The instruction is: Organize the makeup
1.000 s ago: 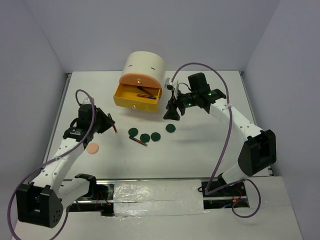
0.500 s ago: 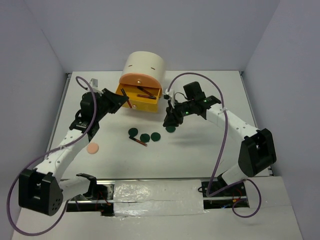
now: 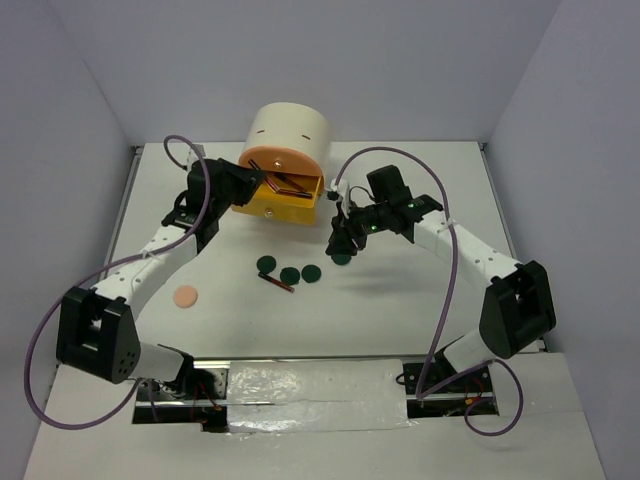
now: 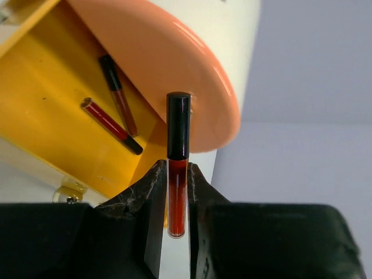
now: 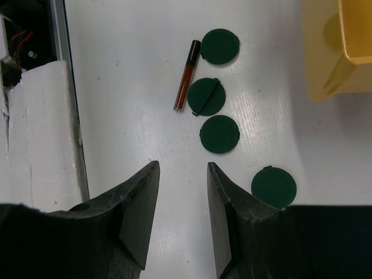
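Note:
My left gripper point(image 3: 256, 189) is shut on a dark-red stick point(image 4: 178, 174) and holds it over the left end of the open yellow drawer point(image 3: 278, 207). Two more dark-red sticks point(image 4: 111, 120) lie in that drawer. My right gripper point(image 3: 341, 243) is open and empty, well above the table point(image 3: 420, 290) beside the rightmost of four dark green discs point(image 3: 342, 258). The right wrist view shows the four discs point(image 5: 220, 134) and another dark-red stick point(image 5: 186, 74) on the table ahead of the open fingers point(image 5: 139, 192). A peach puff point(image 3: 185, 296) lies at the left.
The cream drum-shaped cabinet point(image 3: 290, 128) stands at the back centre, with an orange drawer front point(image 4: 174, 70) above the open yellow drawer. Cables loop over both arms. The table's near edge has a metal rail point(image 5: 61, 87).
My left arm has swung from the left of the table up to the yellow drawer, carrying the dark-red stick. My right gripper has moved slightly down toward the rightmost green disc.

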